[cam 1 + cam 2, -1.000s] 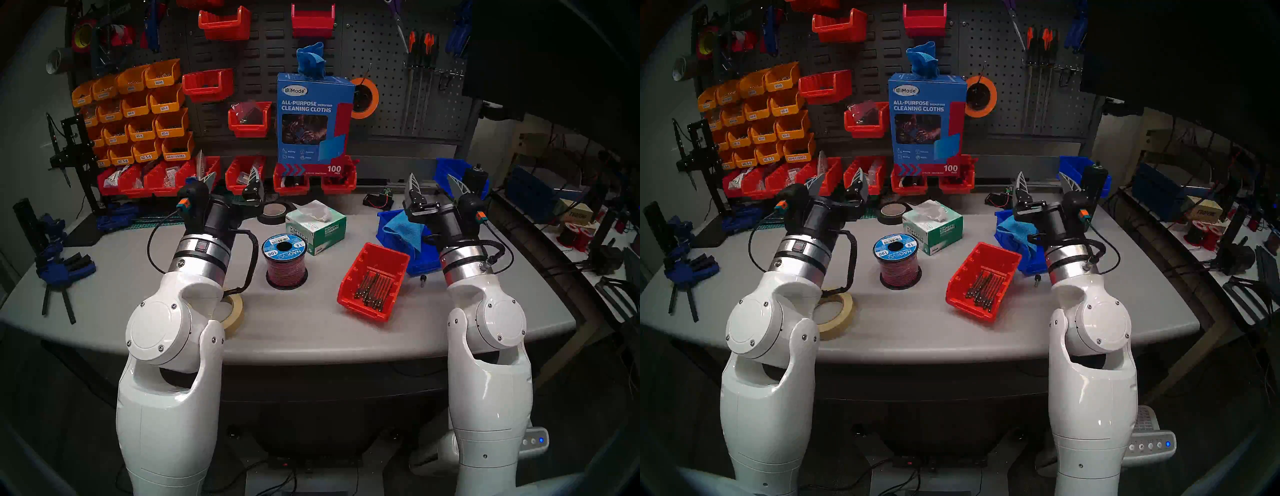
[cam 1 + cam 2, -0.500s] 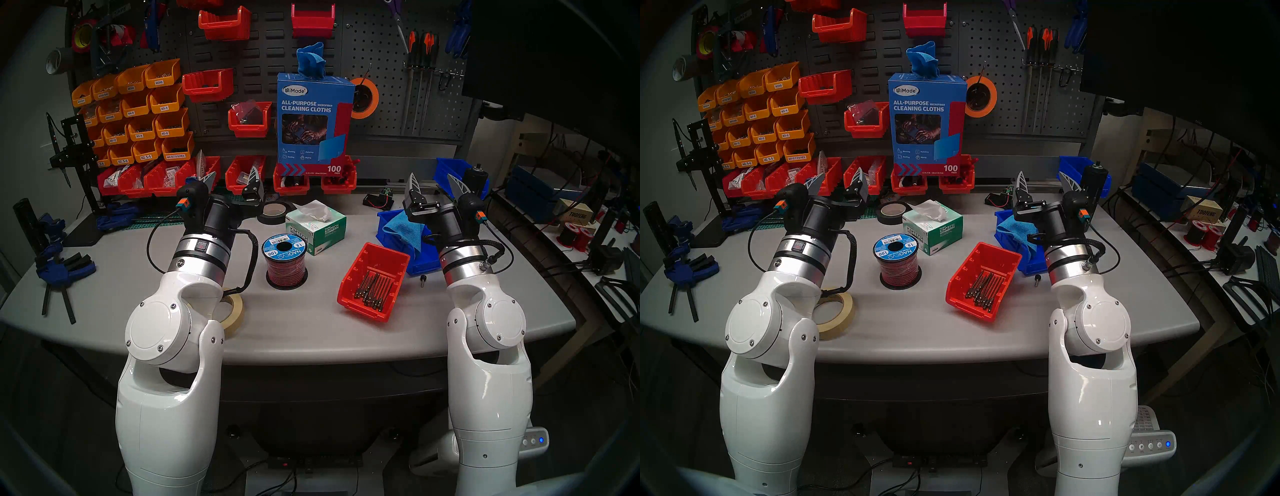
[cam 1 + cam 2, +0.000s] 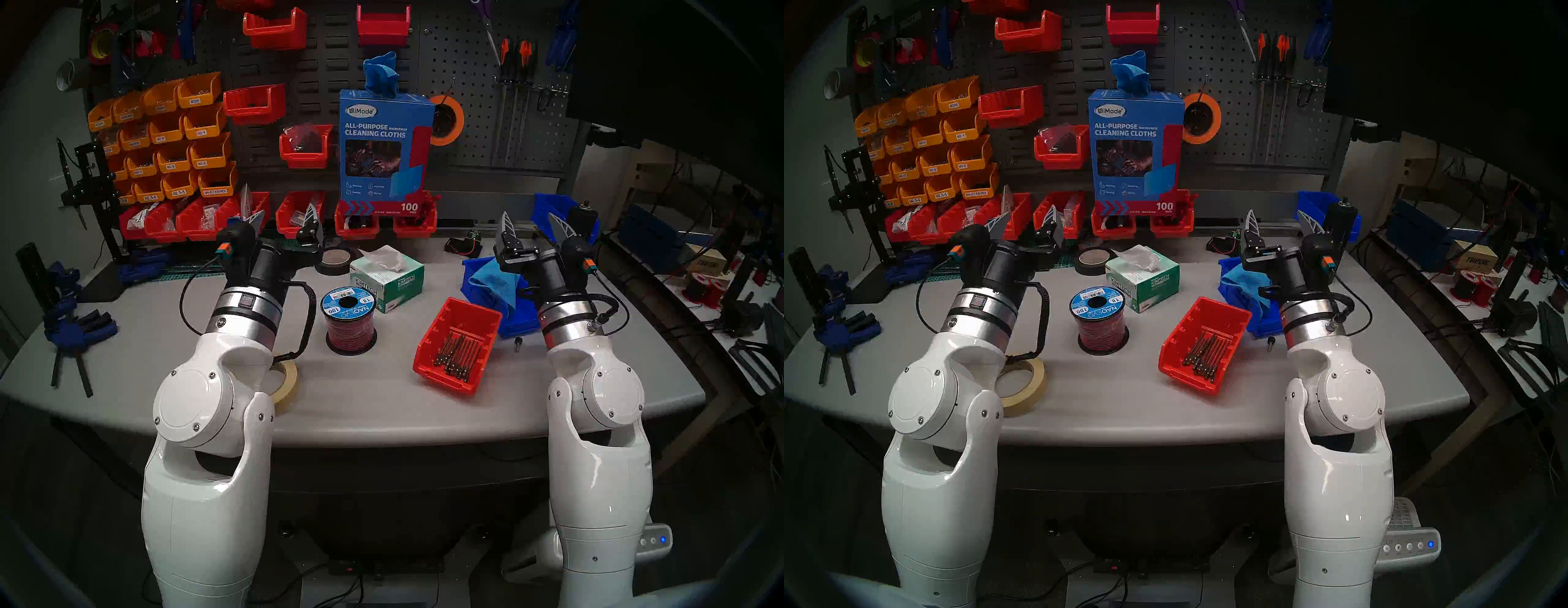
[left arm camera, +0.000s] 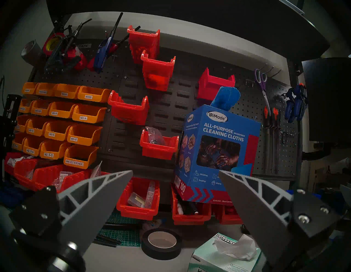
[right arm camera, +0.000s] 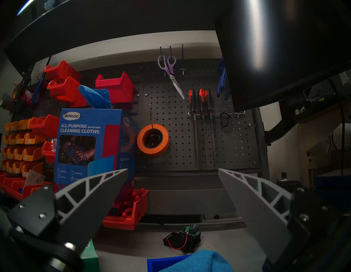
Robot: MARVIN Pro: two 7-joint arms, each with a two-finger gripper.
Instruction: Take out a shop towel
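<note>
A blue shop towel pokes up out of the top of a tall blue cleaning-cloth box that stands on red bins at the back of the bench. The left wrist view shows the shop towel up and to the right, above the box. In the right wrist view the shop towel is up and to the left. My left gripper is open and empty, low and left of the box. Open too, and empty, my right gripper hovers low to the box's right.
Another blue cloth lies in a blue bin under my right wrist. On the bench stand a green tissue box, a wire spool, a red bin of bits, black tape and masking tape.
</note>
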